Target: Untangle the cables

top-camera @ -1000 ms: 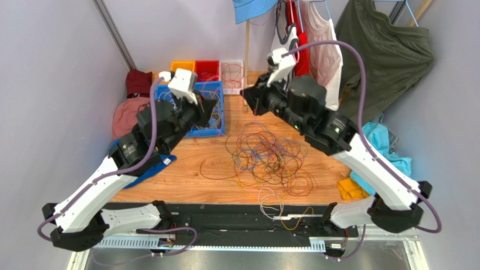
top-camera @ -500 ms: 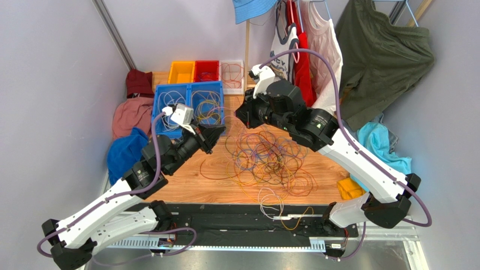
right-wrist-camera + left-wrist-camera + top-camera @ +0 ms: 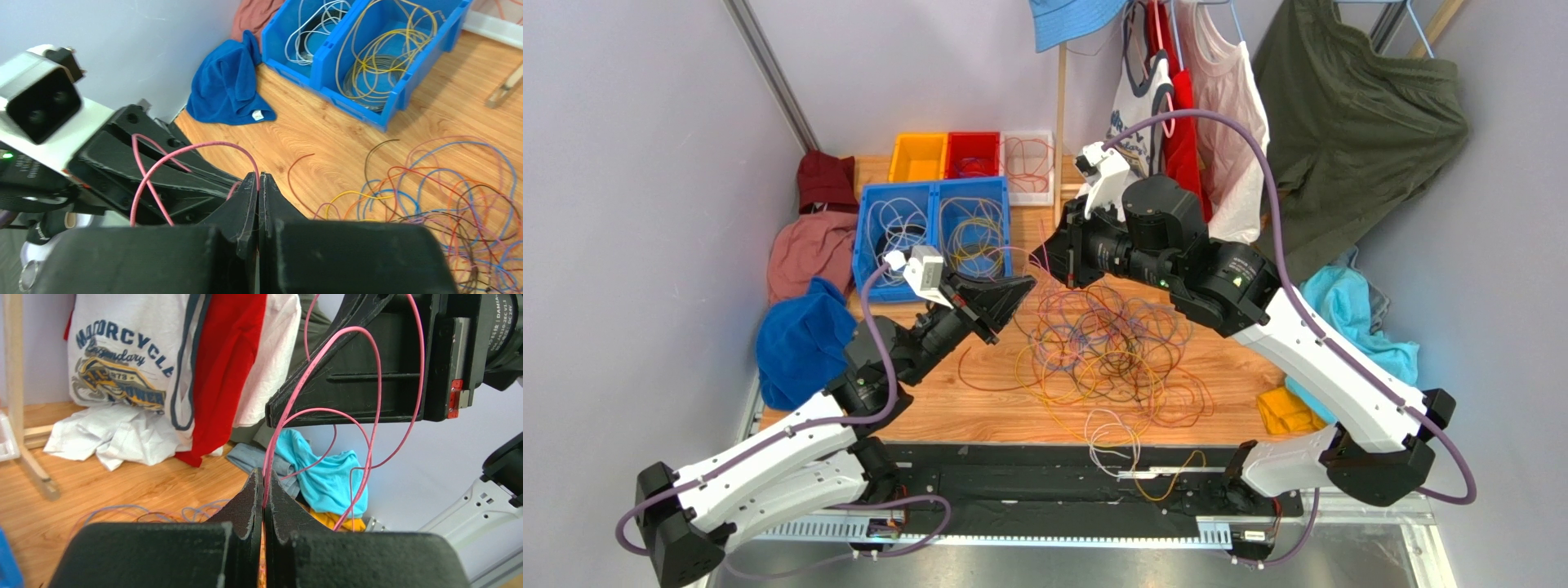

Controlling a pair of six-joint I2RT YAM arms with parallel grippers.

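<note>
The cables (image 3: 1114, 349) lie as a tangled heap of orange, red, blue, yellow and brown strands on the wooden table. Above the heap's far-left edge my two grippers meet tip to tip. My left gripper (image 3: 1024, 287) is shut on a thin pink cable (image 3: 375, 386), which rises from its tips (image 3: 264, 475) in loops. My right gripper (image 3: 1043, 265) is shut on the same pink cable (image 3: 184, 149), pinched at its tips (image 3: 258, 178). The pink loops hang in the air between the two grippers, in front of the other arm's black fingers (image 3: 368, 373).
A blue two-part bin (image 3: 940, 227) holds white and yellow coils behind the left arm. Orange (image 3: 918, 157), red (image 3: 973, 153) and white (image 3: 1028, 165) bins stand at the back. A blue cloth (image 3: 803, 343) lies left, clothes hang at the back right, and a teal cloth (image 3: 1357, 312) lies right.
My left gripper came away from the blue bin, towards the heap's left edge. My right gripper came down and nearer, so the two tips now almost touch.
</note>
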